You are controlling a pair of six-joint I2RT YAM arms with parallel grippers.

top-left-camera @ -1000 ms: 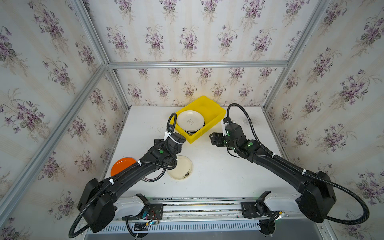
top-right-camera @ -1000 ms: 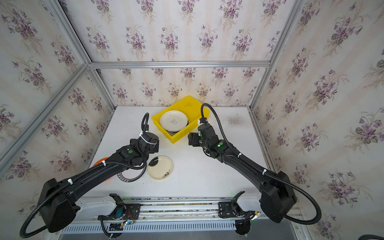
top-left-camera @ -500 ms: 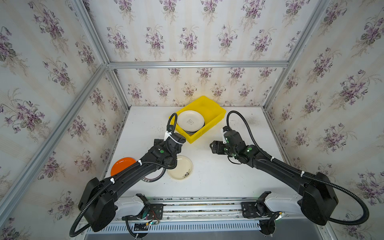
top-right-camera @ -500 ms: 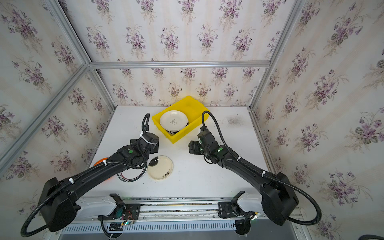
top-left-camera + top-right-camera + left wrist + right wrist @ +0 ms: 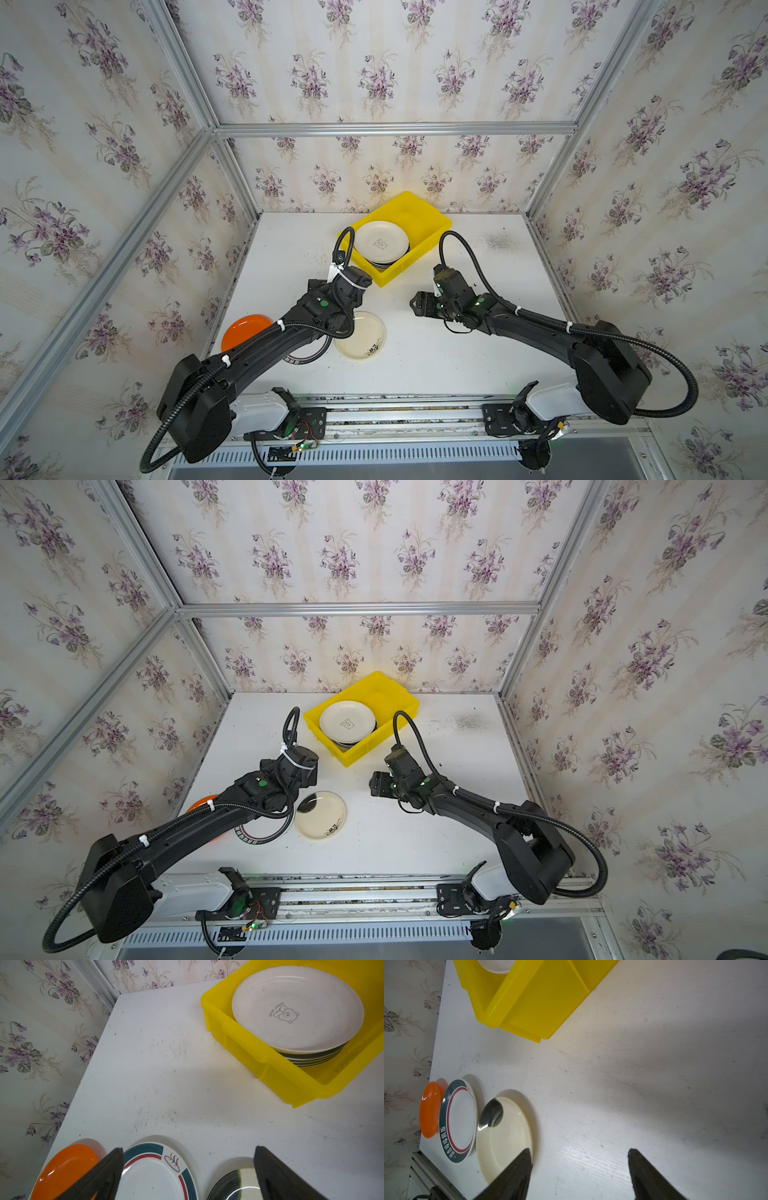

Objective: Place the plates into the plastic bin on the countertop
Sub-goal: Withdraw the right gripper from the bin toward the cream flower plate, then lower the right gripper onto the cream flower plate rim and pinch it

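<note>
- The countertop [image 5: 478, 353] right of the cream plate [image 5: 365, 340] lies bare, an open lane up to the plastic bin [image 5: 432, 220].
- A stack of plates [image 5: 381, 245] fills the bin's left end, seemingly to rim height; the other end is free.
- The left arm [image 5: 291, 332] overhangs the green-rimmed plate [image 5: 153, 1178]; the orange plate [image 5: 245, 328] sits beside the left wall [image 5: 199, 291].

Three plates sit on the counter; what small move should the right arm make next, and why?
Probably lower the right gripper to the cream plate. Its jaws stand open and empty, and that plate lies flat on the countertop, nearest it, outside the plastic bin.
</note>
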